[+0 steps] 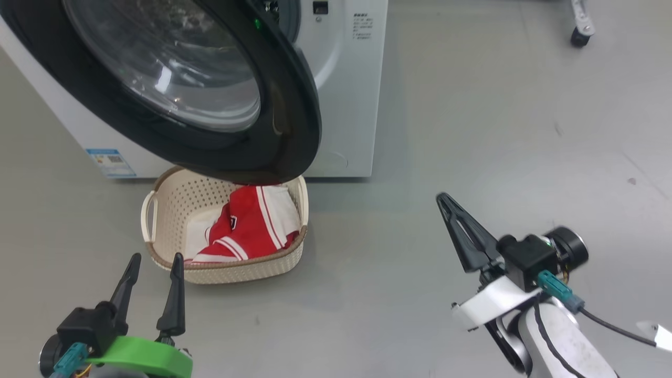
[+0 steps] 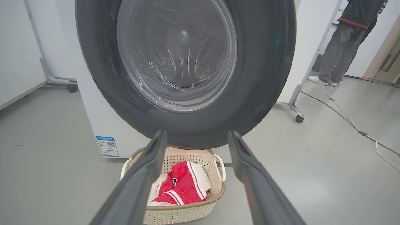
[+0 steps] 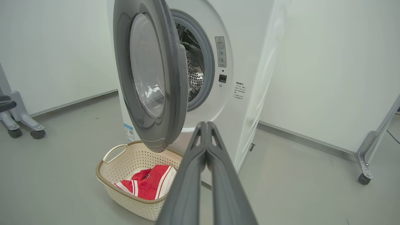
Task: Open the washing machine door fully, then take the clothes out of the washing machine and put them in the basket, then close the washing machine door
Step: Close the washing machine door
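The left gripper holds its fingers wide apart; washing machine door directly ahead; basket on the floor below the door's rim, holding red-and-white clothes; person standing at upper right.

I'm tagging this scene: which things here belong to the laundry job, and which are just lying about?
Job: washing machine, washing machine door, clothes, basket.
Lying about: standing person, floor cables, wheeled stand.

A standing person's legs, cables trailing over the grey floor, a castered metal frame foot
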`<state>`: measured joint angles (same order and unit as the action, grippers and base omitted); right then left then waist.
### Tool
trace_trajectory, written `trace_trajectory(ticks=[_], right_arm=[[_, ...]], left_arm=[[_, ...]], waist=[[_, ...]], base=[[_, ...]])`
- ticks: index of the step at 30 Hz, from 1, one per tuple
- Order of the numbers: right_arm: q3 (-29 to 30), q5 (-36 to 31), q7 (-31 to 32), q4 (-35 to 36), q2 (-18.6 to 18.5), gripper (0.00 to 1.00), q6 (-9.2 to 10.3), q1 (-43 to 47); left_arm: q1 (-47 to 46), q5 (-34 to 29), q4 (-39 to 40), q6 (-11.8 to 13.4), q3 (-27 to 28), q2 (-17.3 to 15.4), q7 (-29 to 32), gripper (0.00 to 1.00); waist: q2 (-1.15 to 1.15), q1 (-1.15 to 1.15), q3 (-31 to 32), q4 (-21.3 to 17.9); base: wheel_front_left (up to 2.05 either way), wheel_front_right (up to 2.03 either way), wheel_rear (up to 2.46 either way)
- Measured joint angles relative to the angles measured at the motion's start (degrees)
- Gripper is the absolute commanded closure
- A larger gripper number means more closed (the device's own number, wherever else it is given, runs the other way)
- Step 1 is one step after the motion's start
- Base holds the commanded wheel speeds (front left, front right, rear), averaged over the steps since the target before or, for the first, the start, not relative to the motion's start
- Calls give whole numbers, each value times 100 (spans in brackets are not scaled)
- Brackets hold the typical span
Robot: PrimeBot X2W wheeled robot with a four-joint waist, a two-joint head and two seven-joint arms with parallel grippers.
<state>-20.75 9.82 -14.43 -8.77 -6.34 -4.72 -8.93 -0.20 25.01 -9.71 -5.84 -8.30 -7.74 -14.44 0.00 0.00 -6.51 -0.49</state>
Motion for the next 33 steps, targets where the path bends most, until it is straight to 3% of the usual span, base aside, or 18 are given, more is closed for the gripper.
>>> trace_trajectory(ticks=[14,23,33], right_arm=[[-569,-423,445,-113,-338,100,-220,-1735],[-619,-380,582,-503,-624,100,-227,-2497],[-945,-172,587,-955,-695,100,-229,-3098]], left_arm=[[-700,-36,88,-54,-226,192,0,0],[-1088,-35,-76,-103,-357,358,0,0],[-1286,-31,-191,-104,-264,413,0,0]], waist=[[0,0,-876,690],[0,0,-1404,1343],[0,0,-1892,1883]], base=[[0,0,0],[0,0,0],[0,0,0]])
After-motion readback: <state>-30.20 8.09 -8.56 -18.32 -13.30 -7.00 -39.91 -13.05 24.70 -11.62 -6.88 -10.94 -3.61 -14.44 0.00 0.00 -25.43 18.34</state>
